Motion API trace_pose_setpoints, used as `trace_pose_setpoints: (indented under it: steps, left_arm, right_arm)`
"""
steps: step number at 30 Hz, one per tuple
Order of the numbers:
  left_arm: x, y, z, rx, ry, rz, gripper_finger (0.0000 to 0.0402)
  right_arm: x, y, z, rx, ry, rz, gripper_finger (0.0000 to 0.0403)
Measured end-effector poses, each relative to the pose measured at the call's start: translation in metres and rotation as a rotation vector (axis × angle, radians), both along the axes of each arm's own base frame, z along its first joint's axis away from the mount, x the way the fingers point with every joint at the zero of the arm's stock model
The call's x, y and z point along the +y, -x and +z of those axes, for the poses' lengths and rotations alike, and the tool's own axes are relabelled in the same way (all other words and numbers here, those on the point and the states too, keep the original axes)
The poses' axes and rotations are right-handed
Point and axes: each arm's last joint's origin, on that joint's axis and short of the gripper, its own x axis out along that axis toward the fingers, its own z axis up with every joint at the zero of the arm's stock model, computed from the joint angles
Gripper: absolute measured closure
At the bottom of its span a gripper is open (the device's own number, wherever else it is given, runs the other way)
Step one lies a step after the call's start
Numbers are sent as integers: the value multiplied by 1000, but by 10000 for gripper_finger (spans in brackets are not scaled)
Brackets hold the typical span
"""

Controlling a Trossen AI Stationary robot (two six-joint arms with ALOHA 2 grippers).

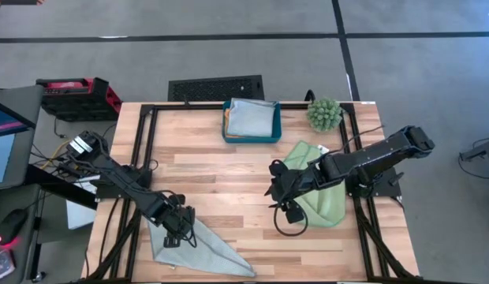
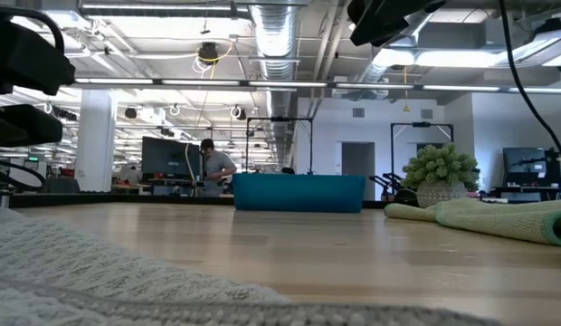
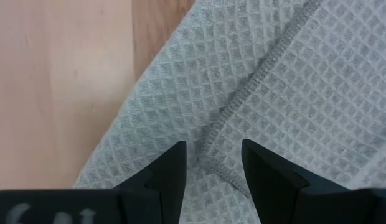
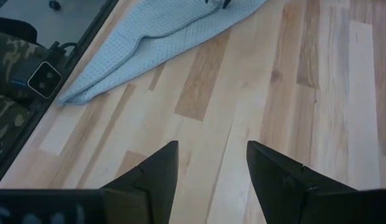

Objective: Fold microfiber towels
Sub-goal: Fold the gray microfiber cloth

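A pale wood worktop (image 1: 229, 177) on a black frame stands in a wide, strip-lit workshop. At its near edge, on the left arm's side, a grey towel (image 1: 199, 246) lies folded into a long triangle (its stitched hem shows plainly in the left wrist view (image 3: 255, 81)). The left pincer (image 1: 175, 229) hangs directly over that towel, fingers (image 3: 168, 177) spread, nothing between them; whether the tips touch the cloth cannot be told.

Toward the right side, the right pincer (image 1: 285, 207) is above bare wood with its fingers (image 4: 157, 171) likewise parted and empty. Just beside it, under the right arm's forearm, lies a green towel (image 1: 319, 197), loosely doubled over, its rolled edge visible from the low camera (image 2: 498, 217).

Farther back, at the worktop's far edge, a teal tray (image 1: 229, 134) holds a second grey towel (image 1: 252, 117), with a sliver of orange cloth (image 1: 230, 134) showing beneath it. A spiky green plant (image 1: 324, 113) sits by the far right corner, near the tray.

Beyond the worktop, a person (image 2: 211, 168) stands at a distant bench among monitors.
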Motion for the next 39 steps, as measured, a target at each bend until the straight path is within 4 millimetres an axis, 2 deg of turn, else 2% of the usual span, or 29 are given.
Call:
trace_pose_setpoints:
  steps: [7,19,26,32,39]
  left_arm:
    - [1,1,0,8,-8,-1,275]
    - [1,1,0,12,-6,-11,393]
    - [0,0,1,10,-4,-11,400]
    - [-4,-7,28,-69,40,-14,401]
    - [5,-9,83,-198,-14,39,401]
  right_arm:
    - [0,0,0,0,1,0,191]
    - [0,1,0,6,2,0,191]
    - [0,1,0,7,3,0,191]
    - [0,-1,1,-15,7,11,191]
    - [2,-8,9,-124,-8,24,191]
